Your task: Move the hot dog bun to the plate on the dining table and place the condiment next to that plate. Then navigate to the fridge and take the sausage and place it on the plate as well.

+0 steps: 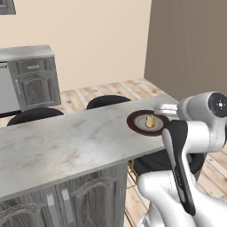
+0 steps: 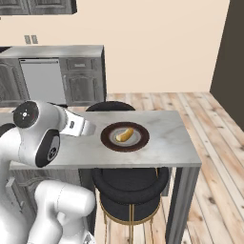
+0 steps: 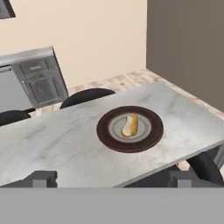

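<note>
A: Where's the hot dog bun (image 3: 130, 125)?
B: On the plate (image 3: 105, 136), in its cream centre; plate sits on the dining table (image 3: 52, 148), toward the right end in the right base view; black stool (image 2: 129, 183) tucked under the near edge there.
A: And the gripper (image 3: 111, 178)?
B: Jaws wide apart, nothing betw. them; tips low in the hand view, short of the plate; holding nothing.
A: Behind the table?
B: Grey cabinets (image 2: 81, 81) at the far wall.
</note>
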Available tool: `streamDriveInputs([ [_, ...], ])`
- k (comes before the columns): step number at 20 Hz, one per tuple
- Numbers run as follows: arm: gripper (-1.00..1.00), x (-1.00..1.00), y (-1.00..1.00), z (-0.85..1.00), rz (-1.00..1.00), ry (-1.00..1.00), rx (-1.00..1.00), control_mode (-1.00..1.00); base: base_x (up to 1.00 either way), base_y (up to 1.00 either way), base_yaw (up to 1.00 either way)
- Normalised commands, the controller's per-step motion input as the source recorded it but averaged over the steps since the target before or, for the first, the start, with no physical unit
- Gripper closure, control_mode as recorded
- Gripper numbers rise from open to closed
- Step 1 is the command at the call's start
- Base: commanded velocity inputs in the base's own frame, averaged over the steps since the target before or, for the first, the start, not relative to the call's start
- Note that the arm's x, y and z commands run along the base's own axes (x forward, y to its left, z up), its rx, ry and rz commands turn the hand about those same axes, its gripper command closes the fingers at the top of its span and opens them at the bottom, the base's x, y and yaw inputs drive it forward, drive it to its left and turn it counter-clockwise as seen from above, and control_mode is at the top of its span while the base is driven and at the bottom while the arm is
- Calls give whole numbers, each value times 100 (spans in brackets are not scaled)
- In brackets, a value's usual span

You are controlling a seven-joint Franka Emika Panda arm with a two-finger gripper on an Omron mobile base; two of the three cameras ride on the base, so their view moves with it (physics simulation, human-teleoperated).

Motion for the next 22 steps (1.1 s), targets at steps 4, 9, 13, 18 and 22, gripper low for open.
streamDriveInputs([
  [4,-100,0,0,-3,0,0,0,-100,0,0,0],
  [9,-100,-3,2,-9,0,1,-1,100,-26,19,-8],
  [13,-100,0,0,0,0,0,0,100,-59,51,-24],
  [18,-100,0,0,0,0,0,0,100,-61,51,-36],
  [22,-100,0,0,0,0,0,0,100,-62,29,-58],
])
